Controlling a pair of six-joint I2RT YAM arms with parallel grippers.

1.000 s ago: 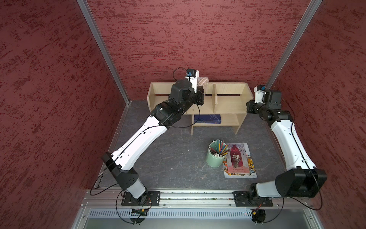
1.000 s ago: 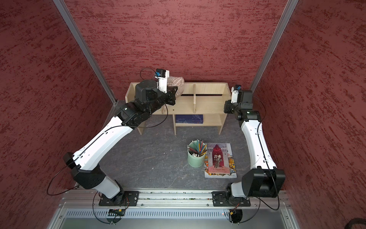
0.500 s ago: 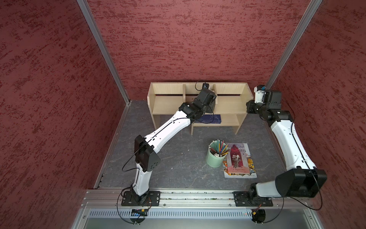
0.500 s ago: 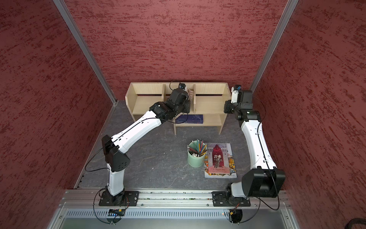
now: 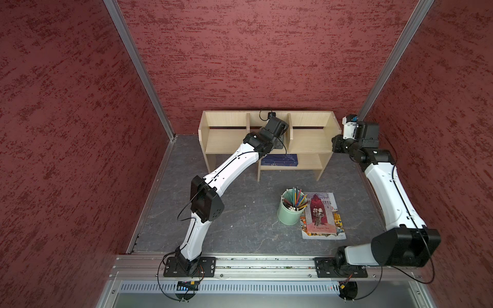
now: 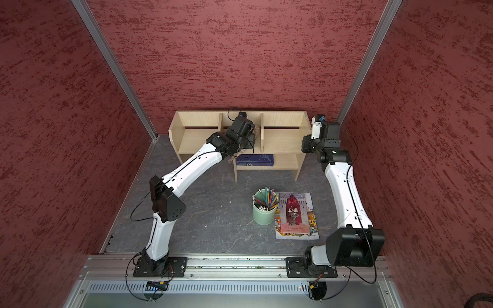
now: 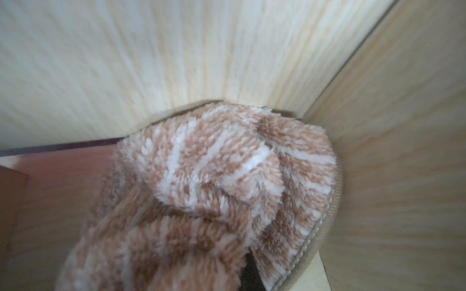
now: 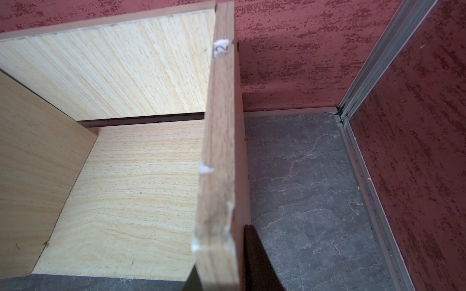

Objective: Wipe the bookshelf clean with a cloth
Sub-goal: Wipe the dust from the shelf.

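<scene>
The light wood bookshelf [image 5: 309,140] [image 6: 280,140] stands against the back wall. My left gripper [image 5: 278,134] reaches down into its middle compartment, between the two dividers, shut on the cloth [image 7: 216,176]. That fluffy tan cloth with pale stripes is bunched against the shelf board and the back panel [image 7: 151,63], and it hides the fingers. My right gripper [image 5: 336,140] [image 8: 222,272] is shut on the bookshelf's right end panel [image 8: 219,151], with a dark finger [image 8: 257,259] on the outer face.
A dark blue book [image 5: 278,159] lies on the lower shelf. On the grey floor in front stand a green cup of pencils [image 5: 290,210] and a colourful magazine [image 5: 322,216] beside it. Red walls close in on three sides.
My left arm has swung the cloth from above the left divider down into the middle compartment, and it is still moving. The right arm has not moved.
</scene>
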